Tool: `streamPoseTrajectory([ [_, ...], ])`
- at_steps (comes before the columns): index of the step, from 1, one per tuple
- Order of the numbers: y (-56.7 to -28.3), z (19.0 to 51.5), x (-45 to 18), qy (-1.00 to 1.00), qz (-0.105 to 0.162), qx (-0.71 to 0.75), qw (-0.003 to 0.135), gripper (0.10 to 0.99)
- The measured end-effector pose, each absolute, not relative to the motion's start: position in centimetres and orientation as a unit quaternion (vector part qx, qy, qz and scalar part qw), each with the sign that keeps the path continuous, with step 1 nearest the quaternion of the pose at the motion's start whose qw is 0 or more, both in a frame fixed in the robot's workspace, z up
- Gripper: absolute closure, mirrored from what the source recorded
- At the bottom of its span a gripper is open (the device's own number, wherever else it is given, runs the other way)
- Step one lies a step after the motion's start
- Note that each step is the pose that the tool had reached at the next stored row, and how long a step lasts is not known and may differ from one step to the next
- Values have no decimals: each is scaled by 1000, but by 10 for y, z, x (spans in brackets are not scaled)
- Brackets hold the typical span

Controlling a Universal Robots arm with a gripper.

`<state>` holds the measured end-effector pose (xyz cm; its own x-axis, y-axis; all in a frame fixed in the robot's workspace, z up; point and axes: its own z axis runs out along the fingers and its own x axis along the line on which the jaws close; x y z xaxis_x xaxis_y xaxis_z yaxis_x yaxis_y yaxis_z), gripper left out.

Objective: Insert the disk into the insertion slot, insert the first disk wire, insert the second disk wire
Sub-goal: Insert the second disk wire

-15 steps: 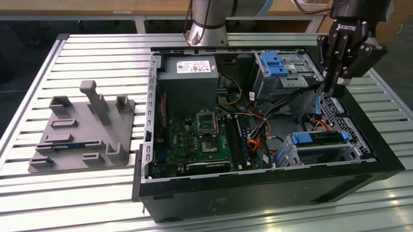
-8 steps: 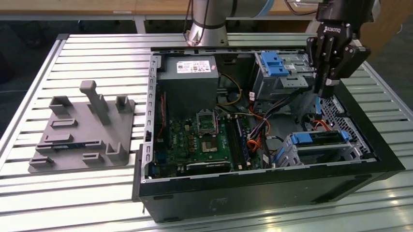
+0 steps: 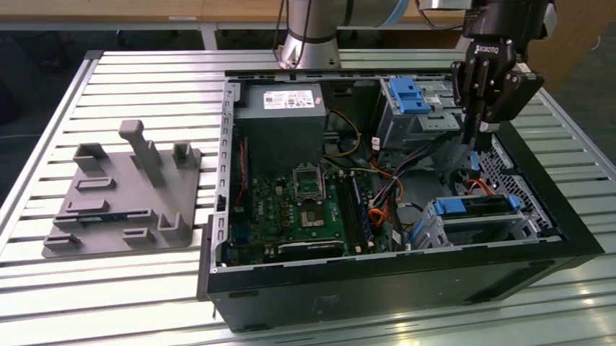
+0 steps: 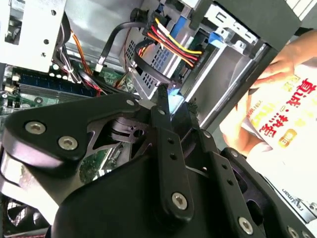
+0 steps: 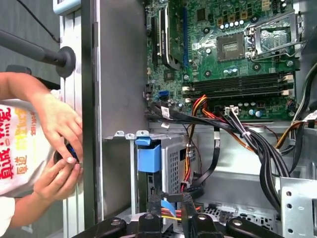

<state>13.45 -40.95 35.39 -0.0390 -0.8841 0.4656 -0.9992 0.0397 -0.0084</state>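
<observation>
- Counting the task's things gives one end effector [image 3: 477, 140], one disk [image 3: 481, 210] and one insertion slot [image 3: 500, 232]. All are at one open computer case [image 3: 385, 288] on the slatted table [image 3: 144, 72].
- The disk sits inside the insertion slot, in the case corner on the exterior view's right. Its long side runs across that view from left to right, with blue carrier showing at both ends.
- The end effector hangs above the slot, near the one taller bay [image 3: 409, 97] with a blue latch. In both wrist views its fingers are drawn in on a small blue connector [image 5: 167, 205].
- One bundle of red, yellow and black wires [image 4: 173, 44] lies just beside the cage.
- A person's two hands [image 5: 62, 129] meet just outside the case wall.
- One grey fixture [image 3: 125, 194] stands well apart on the exterior view's left.
</observation>
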Motion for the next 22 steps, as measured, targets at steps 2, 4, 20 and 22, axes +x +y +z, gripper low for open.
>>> streamPoseTrajectory([
  [2, -409, 350, 134, -698, 180, 669, 181, 784],
  [4, -409, 350, 134, -696, 184, 668, 186, 784],
  [20, -418, 334, 134, -690, 188, 673, 188, 784],
  [22, -418, 332, 134, -689, 188, 675, 188, 784],
])
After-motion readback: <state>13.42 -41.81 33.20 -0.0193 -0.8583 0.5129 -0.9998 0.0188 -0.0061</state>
